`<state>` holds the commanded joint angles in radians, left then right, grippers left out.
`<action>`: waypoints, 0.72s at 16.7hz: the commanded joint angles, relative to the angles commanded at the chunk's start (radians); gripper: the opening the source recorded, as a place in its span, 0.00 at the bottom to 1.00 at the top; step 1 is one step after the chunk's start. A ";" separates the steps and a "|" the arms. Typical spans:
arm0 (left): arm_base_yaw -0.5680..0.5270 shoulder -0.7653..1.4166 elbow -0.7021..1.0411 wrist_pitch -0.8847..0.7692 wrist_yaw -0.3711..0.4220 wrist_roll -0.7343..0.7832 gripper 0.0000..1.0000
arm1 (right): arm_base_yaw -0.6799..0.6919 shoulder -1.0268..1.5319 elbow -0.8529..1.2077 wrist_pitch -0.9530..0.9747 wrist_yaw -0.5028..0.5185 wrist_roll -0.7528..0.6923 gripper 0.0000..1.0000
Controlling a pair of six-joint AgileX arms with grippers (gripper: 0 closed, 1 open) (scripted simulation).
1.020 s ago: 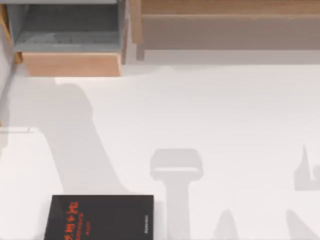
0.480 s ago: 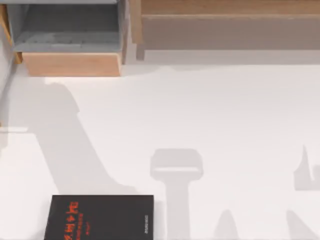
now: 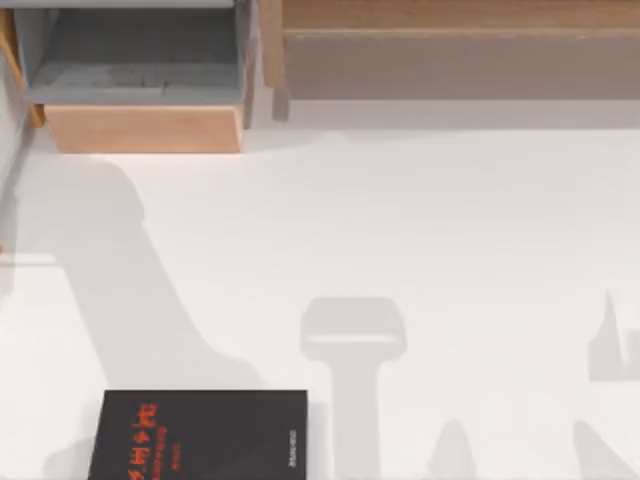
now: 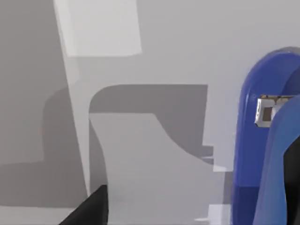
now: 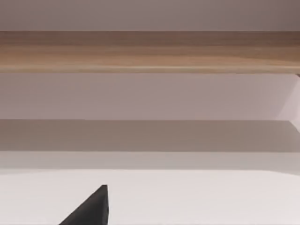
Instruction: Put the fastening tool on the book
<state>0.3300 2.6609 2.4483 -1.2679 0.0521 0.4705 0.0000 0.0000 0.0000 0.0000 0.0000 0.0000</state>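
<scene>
Top view: the book (image 3: 200, 435) lies flat at the near edge of the white table (image 3: 420, 250), toward the table's left, with its long axis running left to right and its red-orange lettering toward its left end. Its cover is bare, so the placing is judged not yet done. Far behind the book stands an open wooden box (image 3: 140, 90) with a grey inside, and to the right of that a long wooden shelf (image 3: 450, 50). Between these and the book the table is bare, which leaves open room on the book's far side and its right side. Left wrist view: the fastening tool (image 4: 262, 140), blue with a small metal part near its top, stands close against the camera beside a dark corner of the left gripper (image 4: 91, 208). It is not yet carried, and the fingers are still open beside it; its exact bearing from the book cannot be told. The left arm is judged the nearer one. Right wrist view: a dark corner of the right gripper (image 5: 89, 208) faces the shelf, well to the right of the book; its opening cannot be told.
</scene>
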 joint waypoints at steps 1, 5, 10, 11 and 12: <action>0.000 0.000 0.000 0.000 0.000 0.000 1.00 | 0.000 0.000 0.000 0.000 0.000 0.000 1.00; 0.000 0.000 0.000 0.000 0.000 0.000 0.77 | 0.000 0.000 0.000 0.000 0.000 0.000 1.00; 0.000 0.000 0.000 0.000 0.000 0.000 0.40 | 0.000 0.000 0.000 0.000 0.000 0.000 1.00; 0.000 0.000 0.000 0.000 0.000 0.000 0.32 | 0.000 0.000 0.000 0.000 0.000 0.000 1.00; 0.000 0.000 0.000 0.000 0.000 0.000 0.25 | 0.000 0.000 0.000 0.000 0.000 0.000 1.00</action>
<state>0.3300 2.6609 2.4483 -1.2679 0.0521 0.4705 0.0000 0.0000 0.0000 0.0000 0.0000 0.0000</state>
